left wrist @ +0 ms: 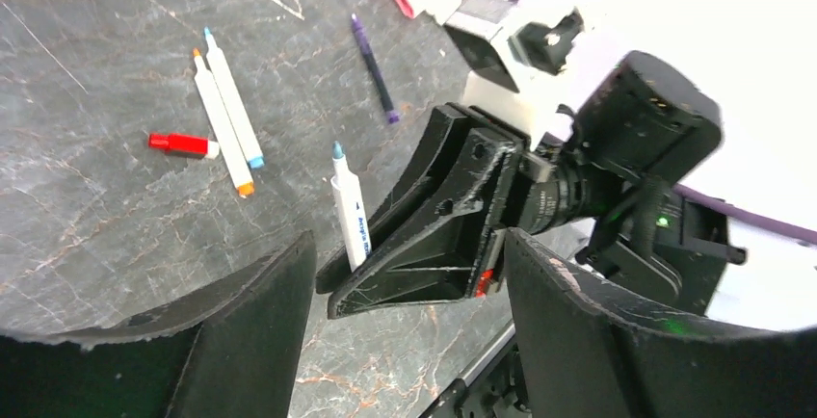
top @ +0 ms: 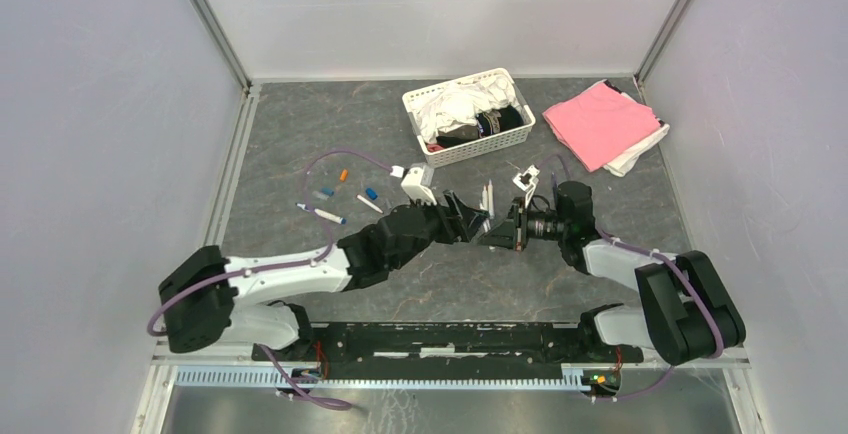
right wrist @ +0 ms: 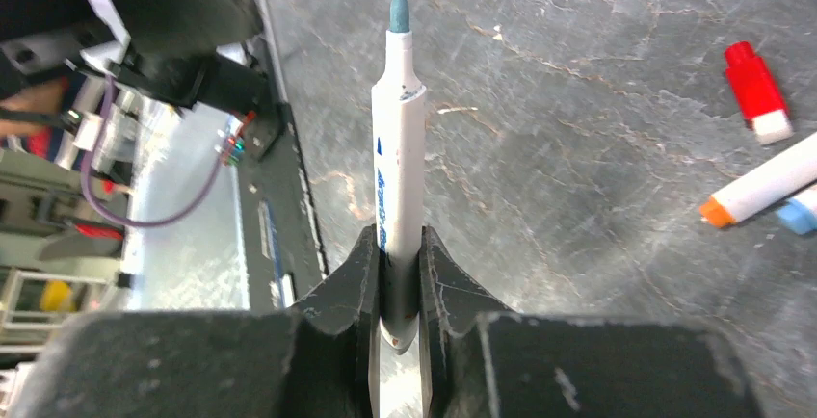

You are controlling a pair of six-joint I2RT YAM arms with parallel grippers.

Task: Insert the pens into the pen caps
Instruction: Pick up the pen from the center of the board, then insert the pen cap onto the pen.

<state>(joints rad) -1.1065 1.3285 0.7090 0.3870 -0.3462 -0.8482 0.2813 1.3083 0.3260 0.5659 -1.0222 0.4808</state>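
Holding the pen (right wrist: 400,148) above the tabletop (right wrist: 597,71), my right fingers (right wrist: 349,278) clamped on its tail end and my left fingers (left wrist: 260,293) apart around it, I judge it light, stiff and slick, best gripped mid-barrel, clear of the tip.

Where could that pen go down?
Bare: the far left corner beside the basket; the near strip along the base rail. Crowded: pens and caps at left; at centre, left pincer meets right pincer holding the blue-tipped pen.
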